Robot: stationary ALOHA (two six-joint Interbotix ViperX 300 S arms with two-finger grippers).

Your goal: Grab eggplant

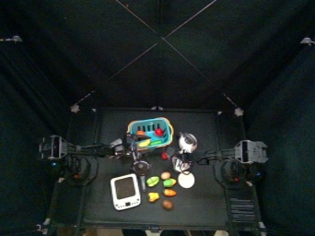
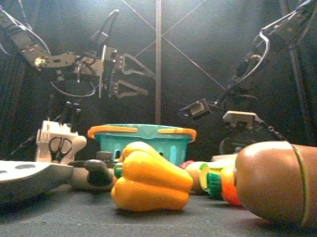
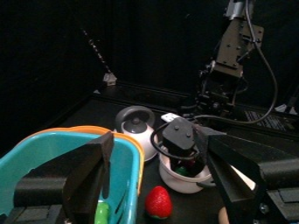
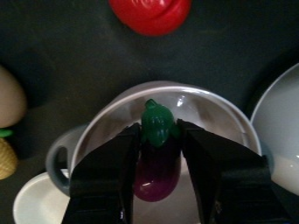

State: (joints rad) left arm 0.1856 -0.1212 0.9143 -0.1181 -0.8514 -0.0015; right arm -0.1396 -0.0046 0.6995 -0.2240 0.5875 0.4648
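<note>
The eggplant (image 4: 156, 162), purple with a green cap, lies in a small white bowl (image 4: 208, 107). My right gripper (image 4: 162, 136) has come down over it. Its two jaws press against the eggplant's sides with no gap showing. The left wrist view shows that same right gripper (image 3: 181, 140) lowered into the white bowl (image 3: 187, 179), and there the eggplant's green cap still shows. My left gripper (image 3: 158, 188) hangs above the table beside the teal basket (image 3: 52, 166), its jaws wide open with nothing between them.
A red strawberry (image 4: 152, 13) and an egg (image 4: 10, 96) lie close to the bowl, and a second white dish (image 4: 281, 114) touches it. The teal basket (image 1: 150, 132) stands behind. A yellow pepper (image 2: 151, 180) and a brown toy (image 2: 279, 180) crowd the front edge.
</note>
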